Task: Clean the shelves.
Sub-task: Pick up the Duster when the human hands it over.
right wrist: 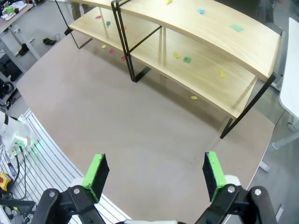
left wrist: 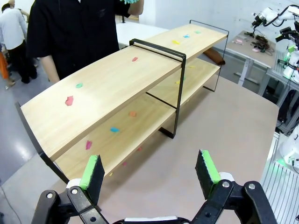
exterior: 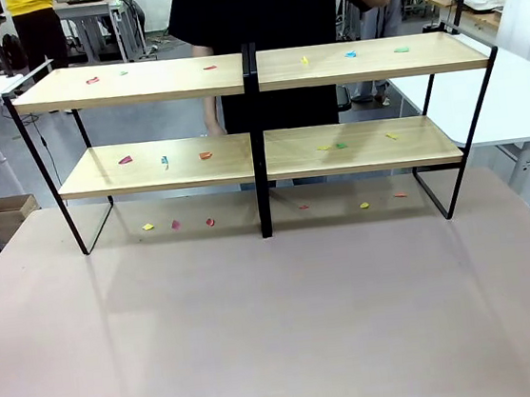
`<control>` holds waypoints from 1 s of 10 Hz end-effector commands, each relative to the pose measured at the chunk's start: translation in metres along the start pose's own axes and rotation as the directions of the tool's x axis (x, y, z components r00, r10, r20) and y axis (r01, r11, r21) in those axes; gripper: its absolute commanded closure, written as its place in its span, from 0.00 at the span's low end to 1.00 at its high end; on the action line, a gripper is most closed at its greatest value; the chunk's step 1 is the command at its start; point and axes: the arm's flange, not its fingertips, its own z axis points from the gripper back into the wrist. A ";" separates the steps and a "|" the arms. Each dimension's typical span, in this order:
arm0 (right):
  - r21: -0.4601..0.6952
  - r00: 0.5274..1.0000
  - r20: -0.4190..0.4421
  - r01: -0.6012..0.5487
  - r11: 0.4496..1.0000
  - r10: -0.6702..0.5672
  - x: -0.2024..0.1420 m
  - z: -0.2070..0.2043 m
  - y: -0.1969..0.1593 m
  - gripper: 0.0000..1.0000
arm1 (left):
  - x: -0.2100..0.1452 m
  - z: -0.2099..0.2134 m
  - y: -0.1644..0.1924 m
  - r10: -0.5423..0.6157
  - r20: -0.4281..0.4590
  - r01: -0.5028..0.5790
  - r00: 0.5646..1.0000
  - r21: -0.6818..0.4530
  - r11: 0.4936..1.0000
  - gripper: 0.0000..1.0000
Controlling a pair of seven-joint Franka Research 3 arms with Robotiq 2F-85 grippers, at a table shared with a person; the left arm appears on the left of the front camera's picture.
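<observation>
Left hand [left wrist: 149,163], right hand [right wrist: 155,162], both agape.

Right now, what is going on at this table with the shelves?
Nothing is being handled yet. The shelves stand on the table, with small coloured scraps scattered on both tiers and on the table beneath. The left gripper and the right gripper are open, empty and apart from the shelves. A person in black stands behind the shelves.

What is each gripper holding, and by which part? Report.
Nothing is held. The left gripper and the right gripper both stand open and empty over the table, short of the shelves.
</observation>
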 end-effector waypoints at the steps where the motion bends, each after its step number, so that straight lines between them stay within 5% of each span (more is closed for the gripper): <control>1: 0.037 0.999 0.029 -0.022 0.999 0.021 -0.006 -0.007 -0.009 0.00 | -0.012 -0.006 -0.007 0.002 0.000 -0.002 1.000 -0.004 1.000 0.00; 5: 0.015 0.981 0.193 -0.001 1.000 -0.001 0.003 0.011 -0.003 0.00 | -0.013 -0.009 -0.006 -0.008 -0.002 0.008 1.000 -0.012 1.000 0.00; 10: 0.023 0.959 0.262 0.107 0.994 -0.110 0.013 0.025 -0.004 0.00 | -0.013 -0.011 -0.006 -0.014 -0.008 0.014 1.000 -0.020 1.000 0.00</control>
